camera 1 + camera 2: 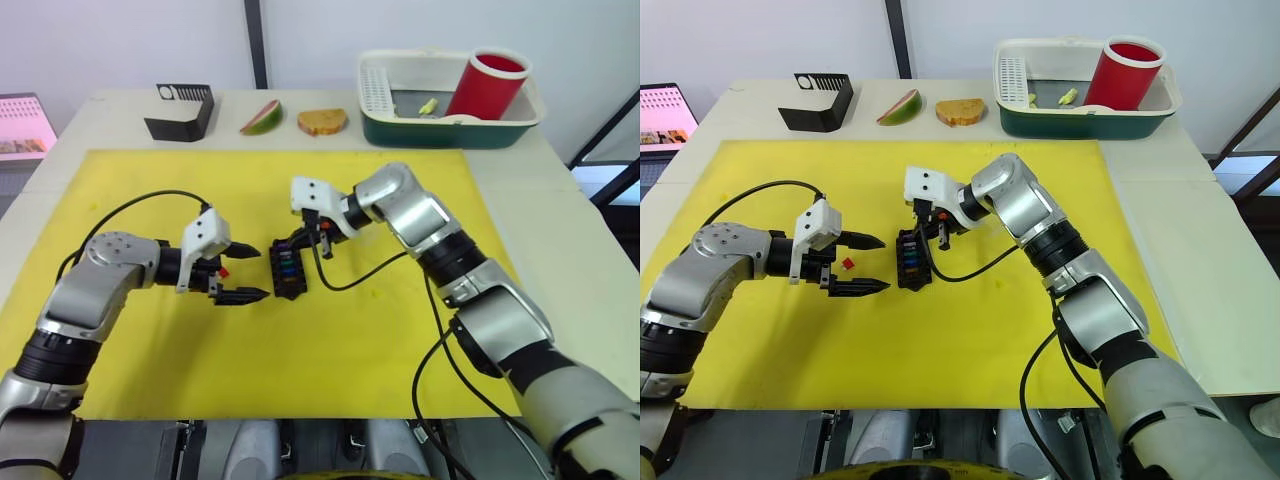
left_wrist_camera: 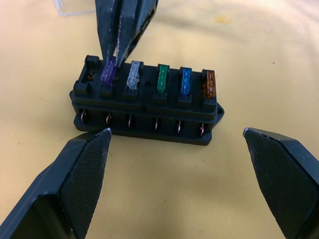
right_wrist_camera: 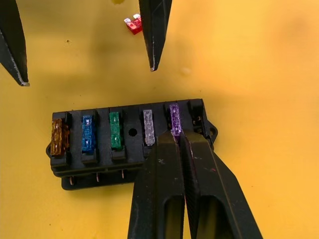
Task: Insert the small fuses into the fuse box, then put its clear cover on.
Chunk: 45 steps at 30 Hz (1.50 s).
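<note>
The black fuse box [image 1: 289,270] lies at the middle of the yellow mat [image 1: 330,350]. In its slots stand the purple [image 3: 174,115], grey [image 3: 148,126], green [image 3: 115,130], blue [image 3: 87,133] and orange [image 3: 59,137] small fuses, and the end slot beside the purple one is empty. My right gripper [image 3: 175,135] comes down from above, shut on the top of the purple fuse. My left gripper [image 1: 262,272] hovers open just left of the box. The red fuse [image 1: 848,263] lies loose on the mat between the left fingers. An edge of the clear cover [image 2: 75,7] shows behind the box.
Along the table's far edge are a black slotted stand [image 1: 180,110], a fruit slice [image 1: 262,117] and a piece of bread [image 1: 322,121]. A green and white basin [image 1: 450,128] holds a red cup [image 1: 487,85]. A laptop [image 1: 25,125] sits at far left.
</note>
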Motion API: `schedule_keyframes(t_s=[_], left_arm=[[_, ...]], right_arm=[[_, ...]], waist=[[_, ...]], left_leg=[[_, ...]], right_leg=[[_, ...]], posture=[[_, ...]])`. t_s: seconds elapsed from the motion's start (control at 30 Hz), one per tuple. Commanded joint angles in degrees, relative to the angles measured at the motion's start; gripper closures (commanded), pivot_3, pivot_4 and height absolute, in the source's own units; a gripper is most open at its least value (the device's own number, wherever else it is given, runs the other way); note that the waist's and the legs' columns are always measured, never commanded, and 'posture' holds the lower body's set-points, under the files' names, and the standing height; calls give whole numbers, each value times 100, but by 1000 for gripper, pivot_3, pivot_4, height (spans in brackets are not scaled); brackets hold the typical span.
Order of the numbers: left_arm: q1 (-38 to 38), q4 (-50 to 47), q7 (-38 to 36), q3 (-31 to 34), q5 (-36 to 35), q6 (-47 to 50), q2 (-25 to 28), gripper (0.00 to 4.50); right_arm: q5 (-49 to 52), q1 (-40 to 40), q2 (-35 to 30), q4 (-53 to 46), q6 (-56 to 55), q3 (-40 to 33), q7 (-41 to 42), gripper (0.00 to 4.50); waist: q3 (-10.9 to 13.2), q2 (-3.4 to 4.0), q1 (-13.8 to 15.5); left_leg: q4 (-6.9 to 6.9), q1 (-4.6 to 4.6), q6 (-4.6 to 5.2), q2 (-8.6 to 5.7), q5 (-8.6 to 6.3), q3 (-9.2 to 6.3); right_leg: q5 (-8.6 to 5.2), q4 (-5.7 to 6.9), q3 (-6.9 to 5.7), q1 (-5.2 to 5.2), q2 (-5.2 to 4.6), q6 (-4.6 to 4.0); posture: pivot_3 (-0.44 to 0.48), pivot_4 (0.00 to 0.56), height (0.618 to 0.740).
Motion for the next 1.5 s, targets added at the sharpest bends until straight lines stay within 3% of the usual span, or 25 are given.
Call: schedule_keyframes(t_s=[0.03,1.37,1.5], left_arm=[[-98,-46,-9,80,13,-67,11,29],[-50,-61,13,91,-4,-94,12,29],[-80,-41,12,79,-3,-85,-1,0]], right_arm=[[-321,303,-24,97,78,425,-30,4500],[-18,237,-59,-796,372,34,-257,4500],[-19,227,-58,-806,393,22,-286,3000]], waist=[[-1,0,0],[0,0,2],[0,0,3]], left_leg=[[0,1,0,0,0,0],[0,0,0,0,0,-1],[0,0,0,0,0,-1]], right_leg=[[0,0,0,1,0,0],[0,-1,0,1,1,0],[0,-1,0,0,1,0]], posture=[[0,150,740],[0,150,740],[0,150,740]])
